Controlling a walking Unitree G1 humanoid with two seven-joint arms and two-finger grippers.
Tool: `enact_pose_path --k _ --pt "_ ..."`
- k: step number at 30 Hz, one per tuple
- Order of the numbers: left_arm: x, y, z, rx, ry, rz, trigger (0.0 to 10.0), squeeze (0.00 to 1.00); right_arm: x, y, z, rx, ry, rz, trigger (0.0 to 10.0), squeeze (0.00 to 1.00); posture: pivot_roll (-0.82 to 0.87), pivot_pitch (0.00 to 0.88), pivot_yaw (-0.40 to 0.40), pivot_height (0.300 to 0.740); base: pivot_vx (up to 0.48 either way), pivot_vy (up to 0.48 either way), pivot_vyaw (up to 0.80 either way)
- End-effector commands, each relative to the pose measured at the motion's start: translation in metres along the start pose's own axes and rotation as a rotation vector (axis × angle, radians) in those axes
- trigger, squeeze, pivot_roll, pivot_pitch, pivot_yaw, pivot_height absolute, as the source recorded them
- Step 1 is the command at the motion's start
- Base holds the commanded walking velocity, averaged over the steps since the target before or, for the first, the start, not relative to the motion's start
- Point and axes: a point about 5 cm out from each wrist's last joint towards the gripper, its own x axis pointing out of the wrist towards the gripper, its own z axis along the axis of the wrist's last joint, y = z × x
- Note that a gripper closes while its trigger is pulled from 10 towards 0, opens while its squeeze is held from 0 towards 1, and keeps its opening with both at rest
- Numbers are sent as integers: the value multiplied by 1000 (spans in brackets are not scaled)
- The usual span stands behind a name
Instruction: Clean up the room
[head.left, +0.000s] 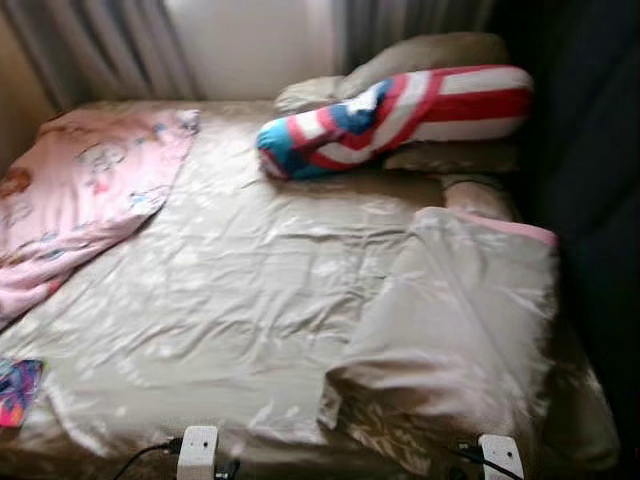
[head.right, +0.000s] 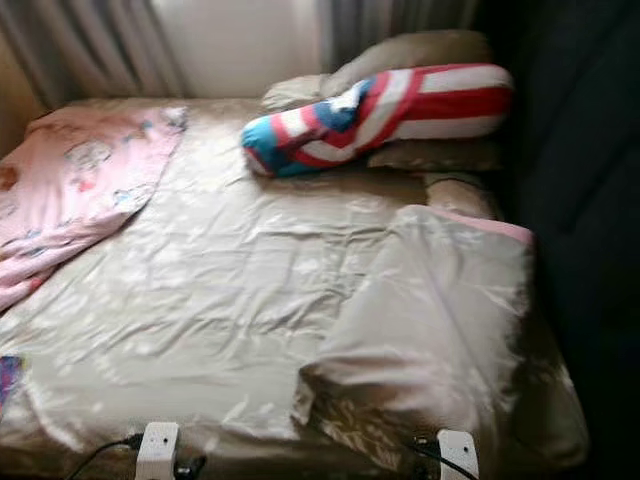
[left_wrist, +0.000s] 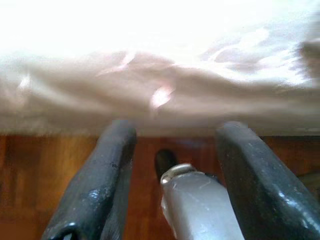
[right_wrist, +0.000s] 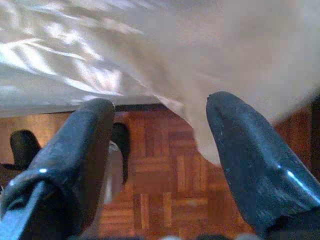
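Where the bed (head.left: 250, 290) lies, no writing reads.

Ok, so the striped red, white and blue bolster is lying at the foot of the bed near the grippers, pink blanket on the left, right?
Not quite. The striped bolster lies at the far end, against the beige pillows, as the left eye view shows. The pink blanket is on the left.

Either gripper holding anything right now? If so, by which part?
Nothing held. Left gripper and right gripper are both open, fingers spread with bare gaps, at the near edge of the bed's satin sheet.
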Motion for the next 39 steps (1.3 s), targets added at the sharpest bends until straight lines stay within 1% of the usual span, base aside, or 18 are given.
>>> enact_pose_path --k 1,9,17,20,21,23,24,27,32,34,39 --pt "-2 4 -6 3 30 12 10000 0 -1 1 -4 11 13 -1 10000 0 -35 94 -8 740 0 0 0" --pt "-3 7 -8 -2 32 19 10000 0 -1 1 -4 10 7 -1 10000 0 -35 95 -6 740 0 0 0" --pt "-2 9 0 -5 -17 18 10000 0 -1 1 -4 13 4 -4 10000 0 -34 93 -5 740 0 0 0" --pt "-1 12 7 7 -59 12 10000 0 -1 1 -4 13 4 -4 10000 0 -35 92 -4 740 0 0 0" --pt "-1 14 12 13 -89 8 10000 0 -1 1 -4 13 4 -4 10000 0 -37 90 -3 740 0 0 0" --pt "-1 15 14 16 -106 6 10000 0 -1 1 -4 13 4 -4 10000 0 -38 88 -2 740 0 0 0" --pt "-1 16 19 14 -138 2 10000 0 -1 1 -4 14 3 -5 10000 0 -39 87 -2 740 0 0 0" --pt "-2 18 23 16 -178 -2 10000 0 -1 0 -4 12 4 -5 10000 0 -37 81 -2 740 0 0 0" --pt "-6 23 14 12 -164 5 10000 0 -1 0 -4 13 -8 -3 10000 0 -44 71 -4 740 0 0 0" --pt "-10 26 1 -5 -122 24 10000 0 -2 0 -1 35 -48 -9 10000 0 -55 65 -8 740 0 0 0" --pt "-11 20 -2 -22 -137 8 10000 0 -2 -2 3 24 -99 -16 10000 0 -59 57 -16 740 0 0 0"
